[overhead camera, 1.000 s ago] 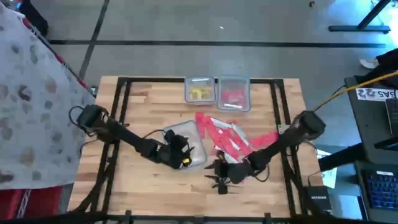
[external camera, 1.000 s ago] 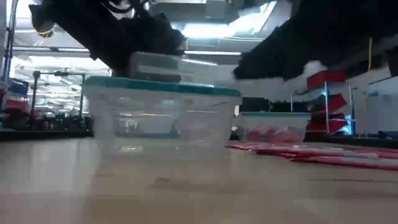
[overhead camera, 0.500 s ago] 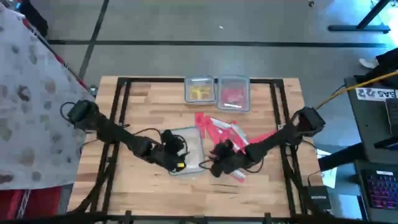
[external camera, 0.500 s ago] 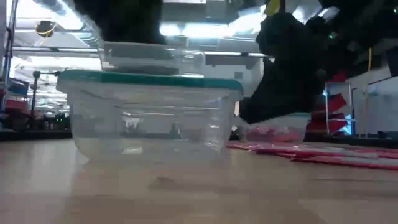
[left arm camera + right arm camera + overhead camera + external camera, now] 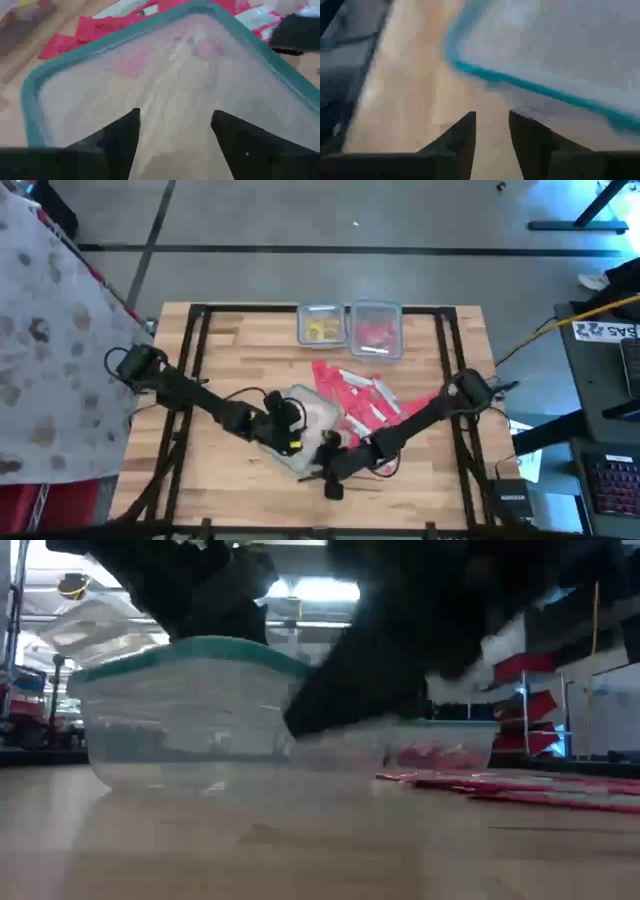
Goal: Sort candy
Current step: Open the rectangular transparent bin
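Note:
A clear tub with a teal rim (image 5: 308, 430) stands near the table's middle, and its rim looks slanted in the low view (image 5: 190, 705). My left gripper (image 5: 287, 432) is open over the tub's left side, and both fingers (image 5: 125, 137) stand above its opening (image 5: 170, 75). My right gripper (image 5: 326, 472) is narrowly open, low at the tub's near right corner, and it faces the teal rim (image 5: 530, 87). Red candy packets (image 5: 358, 395) lie spread on the table just right of and beyond the tub. My left gripper has its fingers over the tub's opening; I cannot tell whether they touch the tub. My right gripper stands against the tub's near right side (image 5: 300, 725) in the low view; the place where they meet is hidden by the arm, so I cannot tell whether it touches.
Two small clear tubs stand at the table's far edge, one with yellow pieces (image 5: 320, 326) and one with red sweets (image 5: 376, 331). A black frame (image 5: 195, 370) runs around the tabletop. Bare wood lies at the table's left and near sides.
My right gripper has gone toward the table's left and near edge, up to the tub's near right corner. The tub has slid a little toward the near edge, has turned about, and its rim now stands slanted.

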Tool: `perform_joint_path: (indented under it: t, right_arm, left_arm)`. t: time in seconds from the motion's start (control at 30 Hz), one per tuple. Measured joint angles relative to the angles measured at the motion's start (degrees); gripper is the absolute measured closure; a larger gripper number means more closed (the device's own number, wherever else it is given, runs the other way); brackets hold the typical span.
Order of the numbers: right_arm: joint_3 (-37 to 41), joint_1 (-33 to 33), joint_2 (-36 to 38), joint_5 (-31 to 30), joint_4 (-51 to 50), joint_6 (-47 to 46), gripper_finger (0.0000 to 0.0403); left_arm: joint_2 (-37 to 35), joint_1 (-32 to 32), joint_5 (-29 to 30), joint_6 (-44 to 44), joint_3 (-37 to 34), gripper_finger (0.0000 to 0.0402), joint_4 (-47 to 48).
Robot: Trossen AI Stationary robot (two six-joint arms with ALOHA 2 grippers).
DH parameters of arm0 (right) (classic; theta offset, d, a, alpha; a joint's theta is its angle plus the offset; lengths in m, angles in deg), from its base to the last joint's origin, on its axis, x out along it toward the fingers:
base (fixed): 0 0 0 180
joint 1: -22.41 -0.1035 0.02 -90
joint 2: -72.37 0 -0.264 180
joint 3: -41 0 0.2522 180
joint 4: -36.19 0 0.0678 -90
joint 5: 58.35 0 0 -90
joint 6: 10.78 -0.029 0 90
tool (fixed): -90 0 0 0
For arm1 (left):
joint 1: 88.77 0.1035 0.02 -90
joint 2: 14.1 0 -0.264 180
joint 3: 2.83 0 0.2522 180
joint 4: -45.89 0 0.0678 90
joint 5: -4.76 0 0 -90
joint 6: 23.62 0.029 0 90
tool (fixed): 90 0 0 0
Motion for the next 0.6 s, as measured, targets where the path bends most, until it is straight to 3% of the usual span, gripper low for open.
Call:
perform_joint_path:
  t: [0.13,0.23,0.37,0.5,0.6]
  right_arm:
    - [-2.52,-2.57,2.47,-6.61,-14.37,1.05,0.0298]
    - [-2.61,-4.69,4.63,-19.25,-25.47,-2.34,0.0298]
    - [-2.67,-5.61,5.46,-37.17,-38.44,-15.62,0.0298]
    - [-2.65,-2.99,5.38,-41.22,-52.51,-33.8,0.0298]
    - [-1.26,0.04,5.38,-41.77,-56.43,-37.85,0.0298]
  left_arm:
    - [0.0,-0.02,-0.04,0.16,0.01,0.0164,0.23]
    - [0.0,-0.02,-0.02,0.23,-0.01,0.0164,0.23]
    - [0.02,-0.02,-0.03,0.29,-0.04,0.0164,0.21]
    - [0.02,-0.02,0.0,0.25,-0.04,0.0164,0.19]
    - [0.07,-0.02,0.06,0.27,-0.04,0.0164,0.19]
